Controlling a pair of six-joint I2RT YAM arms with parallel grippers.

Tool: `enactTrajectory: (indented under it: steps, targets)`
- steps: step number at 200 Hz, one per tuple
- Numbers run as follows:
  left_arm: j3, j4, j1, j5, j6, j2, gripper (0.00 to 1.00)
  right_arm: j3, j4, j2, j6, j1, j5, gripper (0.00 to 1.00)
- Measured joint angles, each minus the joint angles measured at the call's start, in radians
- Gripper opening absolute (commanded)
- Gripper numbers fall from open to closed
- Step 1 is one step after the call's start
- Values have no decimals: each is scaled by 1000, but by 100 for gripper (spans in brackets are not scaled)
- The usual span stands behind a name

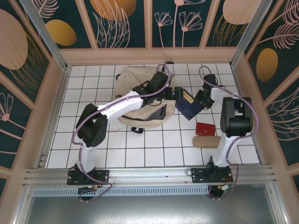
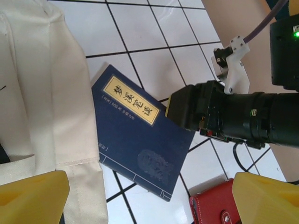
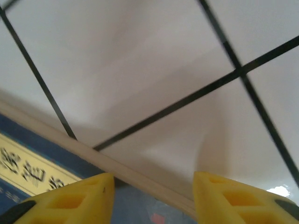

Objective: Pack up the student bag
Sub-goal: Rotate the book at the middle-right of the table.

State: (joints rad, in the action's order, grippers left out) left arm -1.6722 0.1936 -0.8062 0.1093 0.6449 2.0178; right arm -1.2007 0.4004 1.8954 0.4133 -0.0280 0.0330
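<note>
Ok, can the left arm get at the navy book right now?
Probably yes, with care. The left end effector hovers open above the navy book, most of its cover bare. The right end effector sits at the book's edge, so the two could collide.

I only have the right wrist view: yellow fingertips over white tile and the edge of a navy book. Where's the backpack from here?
Observer: The large beige fabric backpack lies right beside the opposite long edge of the flat navy book, on its left in the top view.
Operator: Anything near the book I might bump?
Observer: A small red snap-fastened wallet lies just off the book's near corner, with a tan oblong pouch nearer again.
Operator: And the other arm?
Observer: The left claw hovers open above the backpack's edge and the book, with nothing between its fingers.
</note>
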Motion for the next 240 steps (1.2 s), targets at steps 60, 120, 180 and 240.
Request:
enactTrajectory:
  steps: [60, 120, 180, 240]
  targets:
    - [-15, 19, 0, -27, -12, 2, 95, 137, -19, -95, 32, -56, 32, 35]
    - [-15, 46, 7, -66, -24, 2, 96, 214, 25, -174, 29, -158, 141, 42]
    - [-15, 45, 21, 1, -23, 8, 75, 122, 64, -118, -50, -159, 119, 40]
    - [-2, 55, -38, 129, 11, 66, 46, 137, 78, -112, -68, -159, 118, 28]
